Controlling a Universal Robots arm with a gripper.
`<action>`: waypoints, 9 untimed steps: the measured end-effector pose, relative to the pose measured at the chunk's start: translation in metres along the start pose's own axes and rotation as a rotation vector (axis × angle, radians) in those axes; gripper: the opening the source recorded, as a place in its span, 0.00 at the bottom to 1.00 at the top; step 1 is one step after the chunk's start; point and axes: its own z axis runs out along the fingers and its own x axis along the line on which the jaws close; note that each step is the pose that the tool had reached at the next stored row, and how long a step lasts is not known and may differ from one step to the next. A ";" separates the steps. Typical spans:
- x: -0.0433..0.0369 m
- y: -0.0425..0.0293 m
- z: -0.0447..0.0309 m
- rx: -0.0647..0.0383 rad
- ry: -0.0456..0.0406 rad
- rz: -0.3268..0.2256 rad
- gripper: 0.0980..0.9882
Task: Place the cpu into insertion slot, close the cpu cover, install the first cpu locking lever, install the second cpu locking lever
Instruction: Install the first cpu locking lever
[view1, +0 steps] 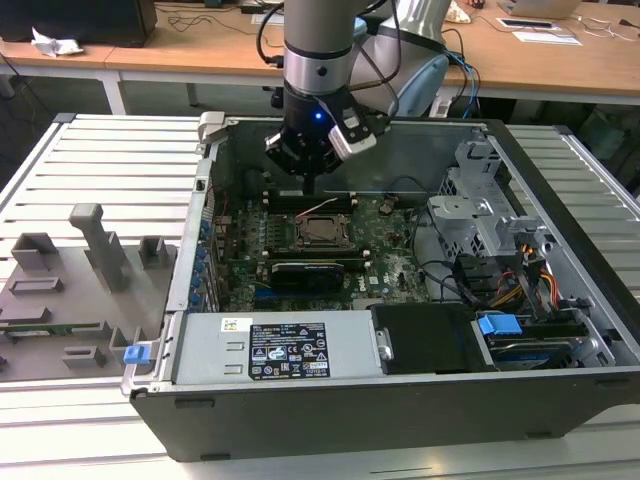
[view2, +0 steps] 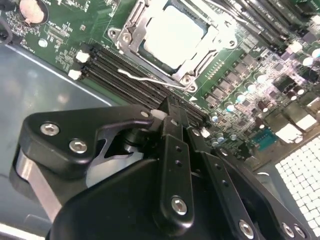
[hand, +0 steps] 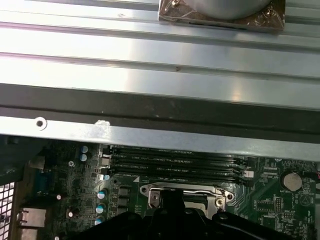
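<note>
- The black two-fingered gripper (view1: 309, 183) is hanging inside the open black computer case (view1: 560, 160), just above the far edge of the green motherboard (view1: 385, 250); its fingers (view2: 172, 120) are sitting pressed together, holding nothing.
- The small square cpu with its pale silver-grey metal top (view2: 172, 36) is lying in the socket, with the thin silvery metal cpu cover (view2: 131, 31) framing it all round.
- A thin wire locking lever (view2: 145, 78) is standing up loose beside the socket, on the gripper's side.
- Black memory slots (view2: 117, 67) are lying between the gripper and the socket.
- In the exterior view a long black card (view1: 312, 271) is sitting just near of the socket, a grey power supply box (view1: 275, 348) along the near wall, and a silver drive cage (view1: 480, 205) with bundled cables at the exterior view's right.
</note>
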 end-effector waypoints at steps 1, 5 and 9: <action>0.0000 0.0000 0.0007 -0.001 -0.0009 0.005 0.01; -0.0006 -0.0005 0.0035 -0.001 -0.0035 0.026 0.01; -0.0006 -0.0008 0.0048 -0.001 -0.0037 0.026 0.01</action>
